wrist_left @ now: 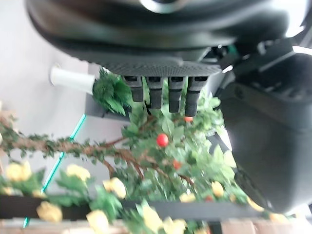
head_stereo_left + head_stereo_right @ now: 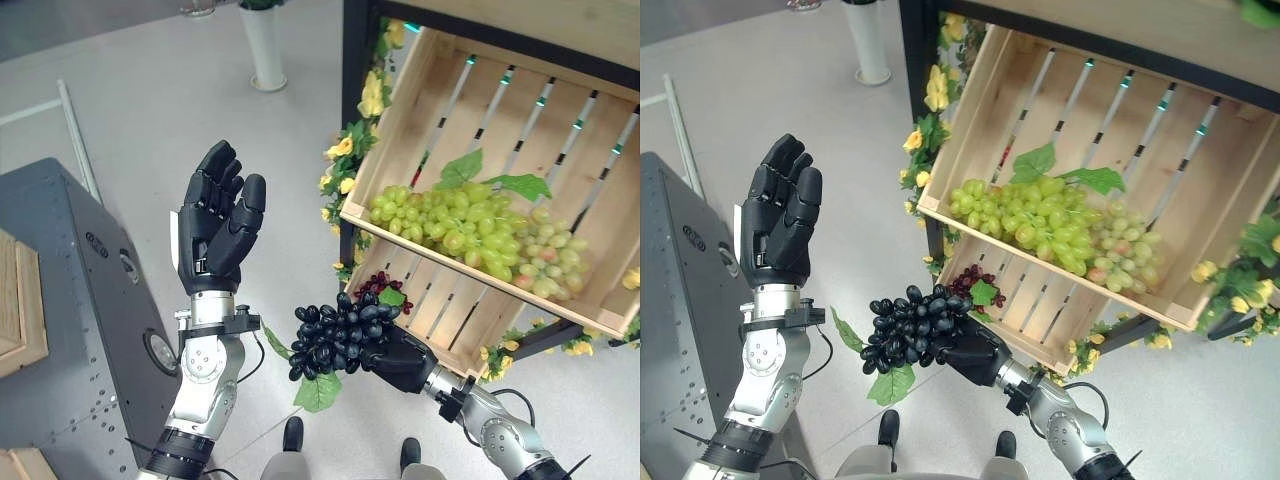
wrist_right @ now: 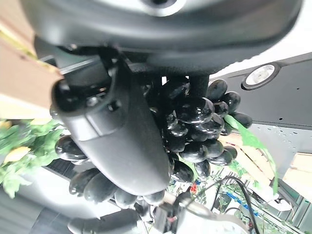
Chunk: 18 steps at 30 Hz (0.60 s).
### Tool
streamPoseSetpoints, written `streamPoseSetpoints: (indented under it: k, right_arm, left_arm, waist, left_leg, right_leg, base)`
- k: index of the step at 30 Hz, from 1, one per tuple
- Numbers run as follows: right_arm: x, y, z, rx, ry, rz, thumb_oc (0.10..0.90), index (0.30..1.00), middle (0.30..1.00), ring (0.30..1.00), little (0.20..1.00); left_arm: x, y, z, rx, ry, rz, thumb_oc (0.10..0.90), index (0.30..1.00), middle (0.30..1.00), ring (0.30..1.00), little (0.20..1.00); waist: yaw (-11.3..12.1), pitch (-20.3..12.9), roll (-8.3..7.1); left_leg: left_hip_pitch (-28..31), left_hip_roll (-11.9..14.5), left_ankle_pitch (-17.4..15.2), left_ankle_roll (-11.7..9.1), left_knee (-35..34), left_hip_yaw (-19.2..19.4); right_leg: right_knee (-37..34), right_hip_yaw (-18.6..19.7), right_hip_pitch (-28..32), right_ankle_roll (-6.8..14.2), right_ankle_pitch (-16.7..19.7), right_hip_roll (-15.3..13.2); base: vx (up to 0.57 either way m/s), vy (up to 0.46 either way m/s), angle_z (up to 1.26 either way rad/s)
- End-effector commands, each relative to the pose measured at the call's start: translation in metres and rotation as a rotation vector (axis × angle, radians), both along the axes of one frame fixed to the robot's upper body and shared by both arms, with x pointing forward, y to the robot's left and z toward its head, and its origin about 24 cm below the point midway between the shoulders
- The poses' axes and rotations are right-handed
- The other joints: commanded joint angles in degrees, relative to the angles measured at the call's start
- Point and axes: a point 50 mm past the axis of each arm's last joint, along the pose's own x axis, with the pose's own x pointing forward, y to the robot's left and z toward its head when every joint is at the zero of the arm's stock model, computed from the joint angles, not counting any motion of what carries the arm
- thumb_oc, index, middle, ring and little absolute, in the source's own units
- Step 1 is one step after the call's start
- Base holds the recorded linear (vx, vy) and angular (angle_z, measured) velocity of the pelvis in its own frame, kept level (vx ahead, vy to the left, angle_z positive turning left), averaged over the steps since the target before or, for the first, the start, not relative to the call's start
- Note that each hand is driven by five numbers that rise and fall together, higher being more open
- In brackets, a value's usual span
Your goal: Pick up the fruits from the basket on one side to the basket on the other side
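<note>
Gripping a bunch of black grapes [image 2: 335, 340], the right hand [image 2: 400, 362] sits lowest in the eye views, its fingers and thumb wrapped round the cluster as the right wrist view shows from close by; green leaves [image 2: 318, 391] hang off the bunch over the pale floor [image 2: 130, 70]. To its left, the left hand [image 2: 215, 222] is raised upright and empty, fingers straight and loosely together, palm facing the fruit, in front of a grey metal cabinet [image 2: 60, 300]. Just beyond the right hand, a lower wooden crate [image 2: 455, 315] holds a small bunch of dark red grapes [image 2: 375, 285] with a leaf. Above and behind it, a tilted upper wooden crate [image 2: 420, 110] carries a large heap of green grapes [image 2: 470, 235] with leaves, edged by yellow artificial flowers [image 2: 360, 120]. Farthest off stands a white planter [image 2: 262, 45].
</note>
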Motion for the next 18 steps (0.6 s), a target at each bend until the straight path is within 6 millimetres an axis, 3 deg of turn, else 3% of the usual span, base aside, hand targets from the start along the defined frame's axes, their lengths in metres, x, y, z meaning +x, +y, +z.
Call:
streamPoseSetpoints:
  k: [1, 7, 10, 18]
  right_arm:
    - [0.044, 0.009, 0.071, 0.234, -0.313, -0.099, 0.4, 0.3, 0.3, 0.3, 0.3]
    - [0.059, 0.003, 0.087, 0.287, -0.372, -0.17, 0.4, 0.3, 0.3, 0.3, 0.3]
    - [0.067, -0.004, 0.095, 0.303, -0.394, -0.218, 0.4, 0.3, 0.3, 0.3, 0.3]
    - [0.09, -0.02, 0.106, 0.267, -0.409, -0.32, 0.4, 0.3, 0.3, 0.3, 0.3]
  left_arm:
    - [0.005, 0.001, 0.049, 0.096, -0.239, 0.015, 0.8, 0.9, 0.9, 0.9, 0.9]
    - [0.014, 0.004, 0.047, 0.079, -0.218, 0.06, 0.8, 0.9, 0.9, 0.9, 0.9]
    - [0.018, 0.006, 0.041, 0.084, -0.185, 0.116, 0.8, 0.9, 0.9, 0.9, 0.9]
    - [0.025, 0.002, 0.037, 0.053, -0.164, 0.146, 0.8, 0.9, 0.9, 0.9, 0.9]
  waist:
    - [1.23, 0.85, -1.84]
    - [1.75, 6.13, -2.96]
    - [1.56, 8.48, -2.43]
    - [1.72, 13.25, -0.23]
  left_leg:
    - [-1.64, 0.77, -7.07, 1.51, 6.85, 0.32]
    - [-11.7, 2.47, -8.93, -0.38, 20.0, -2.13]
    - [-16.5, 2.99, -10.21, -1.2, 26.02, -3.7]
    - [-22.51, 1.77, -10.82, -1.59, 31.45, -5.03]
  right_leg:
    - [4.46, 0.85, -4.49, -2.78, 2.6, -1.5]
    - [12.87, 0.57, -9.55, -5.05, -0.66, 0.41]
    - [16.73, 0.86, -12.23, -6.43, -2.46, 0.95]
    - [23.62, 1.2, -17.0, -9.04, -5.48, 2.08]
  base:
    - [-0.1, -0.13, 0.11]
    - [-0.13, -0.115, 0.11]
    - [-0.07, -0.031, 0.02]
    - [-0.04, 0.007, 0.04]
